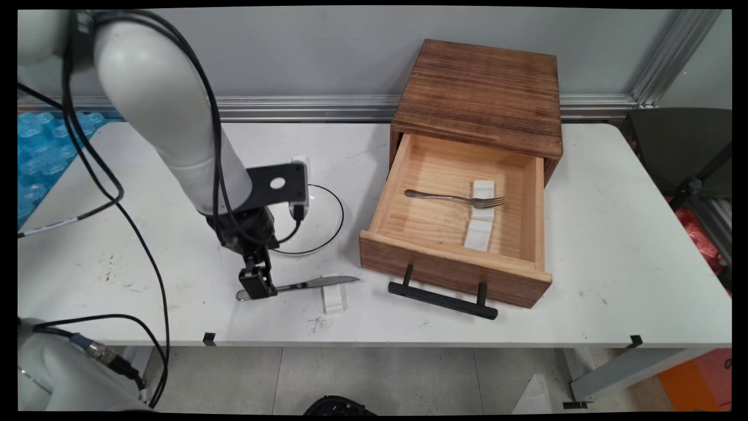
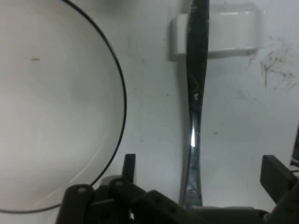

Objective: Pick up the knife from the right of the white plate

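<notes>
Gripper (image 1: 257,286) low at the table (image 1: 613,263), near front edge, left of centre. The hand view shows its fingers (image 2: 275,179) spread wide, one on each side of the knife (image 1: 310,283) handle, not pressing it; nothing is held.

Knife lies flat along the front of the table, handle end under the gripper, blade pointing right. Blade rests across a small white block (image 1: 334,299), seen in the hand view as a white rest (image 2: 224,32) under the blade.

Just behind the gripper, a clear plate with a dark rim (image 1: 327,204), partly hidden by the arm's black bracket. In the hand view the plate's rim (image 2: 122,88) curves beside the knife, apart from it.

Right of centre, a wooden box (image 1: 479,93) with its drawer (image 1: 456,275) pulled out toward the front; a black handle (image 1: 441,295) on the drawer face. Inside lies a fork (image 1: 456,197), tines to the right, resting across a white strip (image 1: 480,216) on the drawer floor. The drawer's front left corner is close to the knife's tip.
</notes>
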